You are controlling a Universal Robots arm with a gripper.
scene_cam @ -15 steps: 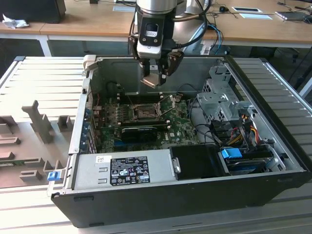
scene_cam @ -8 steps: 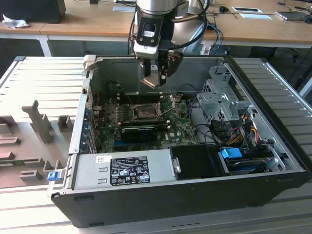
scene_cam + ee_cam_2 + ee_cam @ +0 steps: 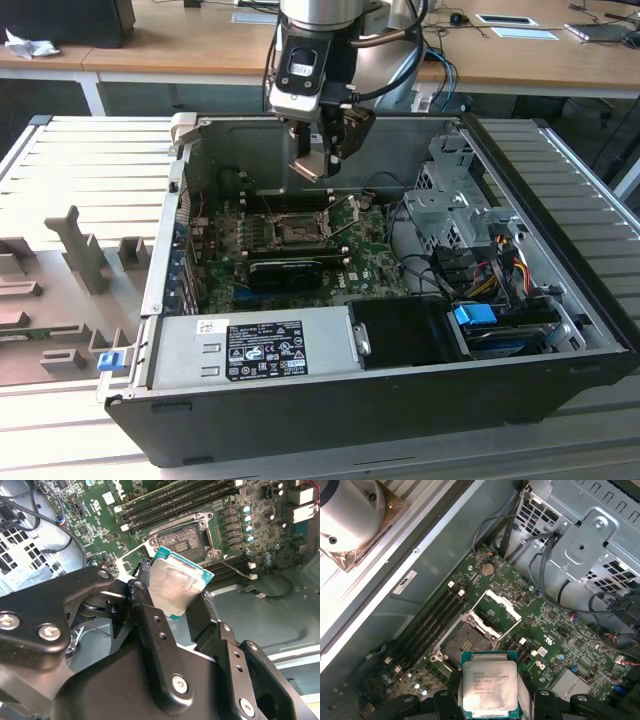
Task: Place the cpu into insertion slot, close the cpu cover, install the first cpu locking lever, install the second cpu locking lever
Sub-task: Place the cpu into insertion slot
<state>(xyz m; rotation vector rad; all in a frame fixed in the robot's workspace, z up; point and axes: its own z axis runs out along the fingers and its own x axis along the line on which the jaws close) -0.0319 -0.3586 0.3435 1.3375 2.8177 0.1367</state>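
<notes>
The cpu [image 3: 489, 687] is pinched by opposite edges between the fingers of the gripper [image 3: 318, 165], probably to keep its underside free for seating. Below the gripper and slightly ahead lies the insertion slot [image 3: 465, 647], still bare, with the cpu cover [image 3: 499, 611] swung up, leaving the way open.

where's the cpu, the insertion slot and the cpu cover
the cpu [image 3: 489, 687]: first wrist view, middle of its metal face
the insertion slot [image 3: 462, 644]: first wrist view, its dark centre
the cpu cover [image 3: 504, 604]: first wrist view, its silvery frame edge
</notes>
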